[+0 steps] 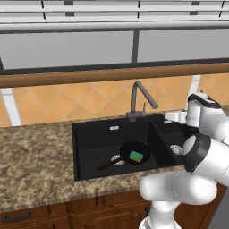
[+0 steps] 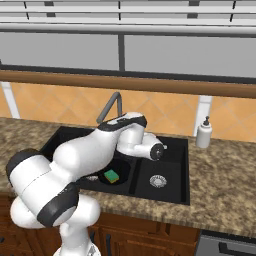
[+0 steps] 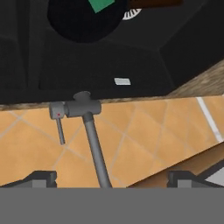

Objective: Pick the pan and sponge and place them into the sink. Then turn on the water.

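In the left base view, the pan (image 1: 134,153) is seen at centre frame, lying in the larger basin of the sink (image 1: 89,147), with the sponge (image 1: 136,156) resting inside it. The brown handle is pointed toward the lower left. The faucet (image 1: 142,102) is seen just above, spout angled right.

In the right base view, the sponge (image 2: 111,176) is glimpsed at centre left in the pan (image 2: 120,172), just below the white arm. A soap dispenser (image 2: 203,133) is found at right on the counter (image 2: 225,175).

In the hand view, the gripper (image 3: 112,177) is shown spread wide at the bottom edge, nothing grasped, the faucet (image 3: 89,131) lined up between its tips. The pan (image 3: 83,22) and sponge (image 3: 101,4) are seen at the top.
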Robot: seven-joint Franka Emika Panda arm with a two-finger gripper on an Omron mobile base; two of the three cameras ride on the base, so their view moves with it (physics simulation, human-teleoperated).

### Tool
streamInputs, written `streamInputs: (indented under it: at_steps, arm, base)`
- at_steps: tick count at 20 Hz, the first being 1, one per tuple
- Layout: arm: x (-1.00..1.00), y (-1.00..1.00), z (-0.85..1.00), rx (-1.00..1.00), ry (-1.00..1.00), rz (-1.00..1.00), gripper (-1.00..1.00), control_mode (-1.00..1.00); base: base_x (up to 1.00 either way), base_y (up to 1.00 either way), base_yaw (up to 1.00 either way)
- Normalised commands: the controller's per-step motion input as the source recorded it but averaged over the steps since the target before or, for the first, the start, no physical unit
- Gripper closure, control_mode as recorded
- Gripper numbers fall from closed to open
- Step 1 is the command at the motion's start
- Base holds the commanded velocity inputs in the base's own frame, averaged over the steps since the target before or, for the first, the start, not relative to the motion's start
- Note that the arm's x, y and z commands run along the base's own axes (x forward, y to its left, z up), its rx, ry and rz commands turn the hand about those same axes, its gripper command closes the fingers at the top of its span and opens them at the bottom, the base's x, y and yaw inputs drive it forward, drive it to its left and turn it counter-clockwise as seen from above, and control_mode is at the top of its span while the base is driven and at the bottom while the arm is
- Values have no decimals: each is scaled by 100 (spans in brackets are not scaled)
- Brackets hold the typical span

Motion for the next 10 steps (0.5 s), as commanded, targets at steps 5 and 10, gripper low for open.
streamInputs:
  at_steps: [5, 10]
  arm:
    - [44, 0, -40, 0, -1, 3, -100, -100]
    - [37, 3, -16, 0, -8, 0, -100, -100]
  base:
    - [0, 0, 0]
    - [0, 0, 0]
